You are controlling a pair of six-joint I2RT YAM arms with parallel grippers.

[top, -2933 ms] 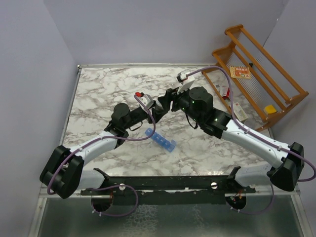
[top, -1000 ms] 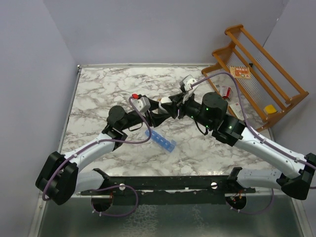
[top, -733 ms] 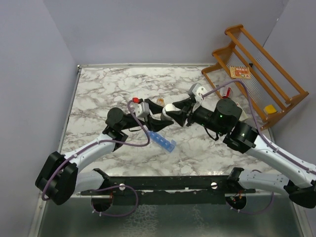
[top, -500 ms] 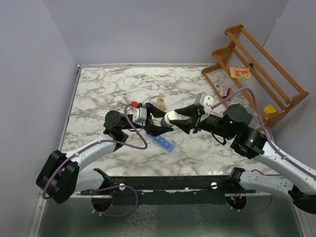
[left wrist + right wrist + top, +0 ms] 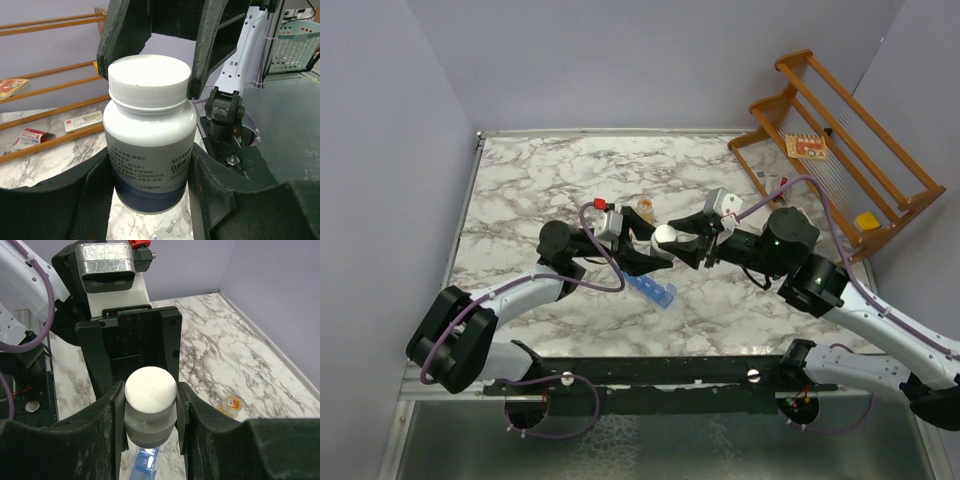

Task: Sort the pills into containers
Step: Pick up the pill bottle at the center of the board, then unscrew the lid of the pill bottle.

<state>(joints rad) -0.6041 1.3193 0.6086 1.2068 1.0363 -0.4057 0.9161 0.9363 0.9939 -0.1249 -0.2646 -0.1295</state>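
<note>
Grips the white bottle (image 5: 148, 137) round its body with the left tool (image 5: 148, 172), fingers pressed to both sides; pinches its white cap (image 5: 150, 389) between the closed-in fingers of the right tool (image 5: 150, 407); holds it aloft over the desk (image 5: 520, 190); leaves the containers (image 5: 647, 283), a blue strip, lying just beneath; shows a small amber bottle (image 5: 645, 208) standing beyond.

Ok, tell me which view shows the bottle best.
Left wrist: the bottle fills the frame side-on, with its white cap and printed label both plain. Right wrist looks down on the cap alone, between its fingers. The top view shows the cap only as a small white spot.
</note>
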